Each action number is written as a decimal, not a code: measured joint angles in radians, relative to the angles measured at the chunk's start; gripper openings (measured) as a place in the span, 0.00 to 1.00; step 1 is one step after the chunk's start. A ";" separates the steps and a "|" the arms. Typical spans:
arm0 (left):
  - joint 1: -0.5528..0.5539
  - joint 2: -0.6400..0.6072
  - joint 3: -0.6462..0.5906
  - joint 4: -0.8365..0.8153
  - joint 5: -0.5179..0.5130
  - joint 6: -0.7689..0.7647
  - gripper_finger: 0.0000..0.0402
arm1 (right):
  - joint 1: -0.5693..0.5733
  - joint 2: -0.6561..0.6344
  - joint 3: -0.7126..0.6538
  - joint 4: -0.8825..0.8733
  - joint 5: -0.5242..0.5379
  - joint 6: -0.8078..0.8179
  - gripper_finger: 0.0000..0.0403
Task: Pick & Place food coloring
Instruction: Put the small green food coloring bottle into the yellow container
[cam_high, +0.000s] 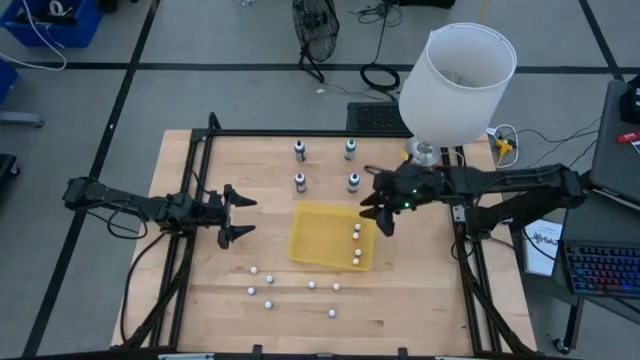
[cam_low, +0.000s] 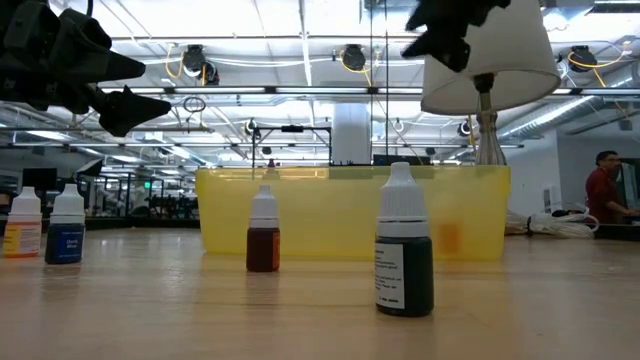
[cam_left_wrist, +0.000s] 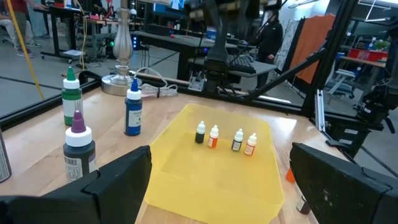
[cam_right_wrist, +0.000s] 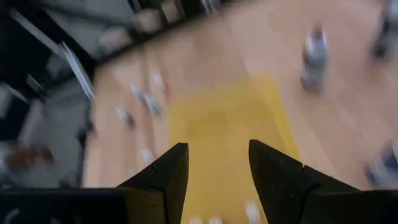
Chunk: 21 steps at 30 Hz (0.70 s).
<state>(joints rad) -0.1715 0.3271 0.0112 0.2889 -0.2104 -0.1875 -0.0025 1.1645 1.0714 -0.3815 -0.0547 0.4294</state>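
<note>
Four tiny food coloring bottles (cam_left_wrist: 213, 136) stand upright in a row on the floor of the yellow tray (cam_high: 320, 240), near its right wall (cam_high: 357, 246). Several more tiny pale-capped bottles (cam_high: 269, 281) stand on the table in front of the tray; the low view shows a reddish one (cam_low: 263, 236) and a dark green one (cam_low: 404, 250) up close. My right gripper (cam_high: 378, 217) hangs open above the tray's far right corner, with nothing between its fingers (cam_right_wrist: 217, 168). My left gripper (cam_high: 236, 215) stands open and level, left of the tray, and touches nothing.
Four larger dropper bottles (cam_high: 300, 181) stand beyond the tray's far edge; a green (cam_left_wrist: 71, 96), a blue (cam_left_wrist: 133, 112) and a purple-capped one (cam_left_wrist: 79, 146) show in the left wrist view. A white-shaded lamp (cam_high: 457, 80) stands at the far right corner. A black frame (cam_high: 200, 140) borders the table.
</note>
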 joint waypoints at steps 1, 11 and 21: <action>0.000 0.000 0.000 0.000 0.000 0.000 0.94 | 0.000 0.000 0.000 0.066 0.000 0.000 0.38; 0.000 0.000 0.000 0.000 0.000 0.000 0.94 | 0.075 0.001 0.001 0.269 0.000 0.005 0.38; 0.000 0.000 0.000 0.001 0.000 0.000 0.94 | 0.155 0.034 -0.001 0.185 0.002 0.067 0.38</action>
<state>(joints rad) -0.1715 0.3271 0.0113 0.2898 -0.2104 -0.1875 0.1523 1.1985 1.0706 -0.1960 -0.0528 0.4967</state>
